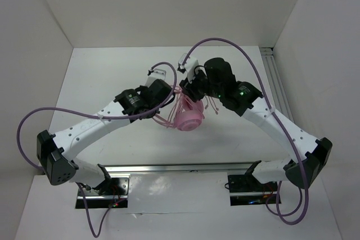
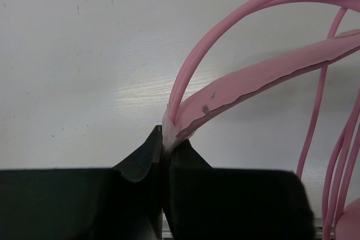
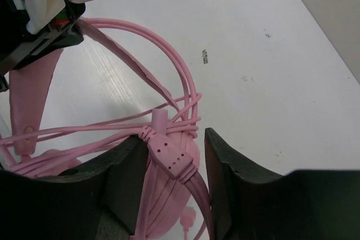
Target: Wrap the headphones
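Note:
The pink headphones [image 1: 188, 117] hang between my two grippers above the middle of the white table, with the round earcup lowest and cord loops wound around it. My left gripper [image 1: 172, 97] is shut on the end of the flat pink headband [image 2: 253, 80], pinched at the fingertips [image 2: 169, 141]. My right gripper [image 1: 192, 90] is open. Its jaws [image 3: 173, 140] straddle the cord's inline control piece [image 3: 171, 158] and the wound cord over the earcup [image 3: 163, 206]. The control piece rests against the left finger [image 3: 121, 167]. The left gripper shows at the top left of the right wrist view [image 3: 48, 37].
Thick purple robot cables [image 1: 236, 49] arc over both arms. An aluminium rail [image 1: 180, 168] runs along the near edge and another [image 1: 275, 82] along the right side. White walls enclose the table [image 1: 112, 71] at the back and sides.

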`<state>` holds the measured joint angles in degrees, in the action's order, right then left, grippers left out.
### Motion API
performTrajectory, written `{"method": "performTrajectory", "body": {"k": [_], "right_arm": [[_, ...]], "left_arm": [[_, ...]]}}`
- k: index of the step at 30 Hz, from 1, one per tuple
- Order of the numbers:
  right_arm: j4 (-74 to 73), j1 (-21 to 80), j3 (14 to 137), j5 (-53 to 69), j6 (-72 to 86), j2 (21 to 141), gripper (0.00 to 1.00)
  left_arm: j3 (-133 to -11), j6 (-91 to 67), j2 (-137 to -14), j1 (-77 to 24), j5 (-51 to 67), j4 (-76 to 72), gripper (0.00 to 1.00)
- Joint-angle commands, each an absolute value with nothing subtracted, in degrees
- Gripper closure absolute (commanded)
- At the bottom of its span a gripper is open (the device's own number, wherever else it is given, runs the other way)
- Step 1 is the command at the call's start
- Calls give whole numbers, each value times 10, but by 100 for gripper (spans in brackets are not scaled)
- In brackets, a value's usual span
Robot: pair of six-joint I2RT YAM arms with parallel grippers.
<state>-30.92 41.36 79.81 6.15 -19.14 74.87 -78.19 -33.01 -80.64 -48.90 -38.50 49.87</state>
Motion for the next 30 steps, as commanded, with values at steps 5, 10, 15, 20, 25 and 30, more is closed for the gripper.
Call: {"method": "performTrajectory", "body": {"k": [5, 10, 15, 20, 25, 30], "right_arm": [[-69, 402, 789, -58, -192, 729, 45], [-47, 402, 758, -39, -178, 729, 45], [-34, 361, 744, 25, -146, 716, 45], [-54, 309, 781, 124, -120, 723, 43], [-48, 308, 776, 103, -125, 744, 43], [-72, 281, 806, 228, -94, 798, 40]], "left_arm": [[-793, -235, -799, -522, -286, 562, 100], [-793, -235, -785, -522, -271, 548, 100], [-805, -235, -787, -522, -277, 558, 100], [-792, -240, -793, -522, -290, 565, 100], [-775, -240, -778, -522, -258, 546, 100], [-775, -229, -778, -522, -221, 539, 100]]}}
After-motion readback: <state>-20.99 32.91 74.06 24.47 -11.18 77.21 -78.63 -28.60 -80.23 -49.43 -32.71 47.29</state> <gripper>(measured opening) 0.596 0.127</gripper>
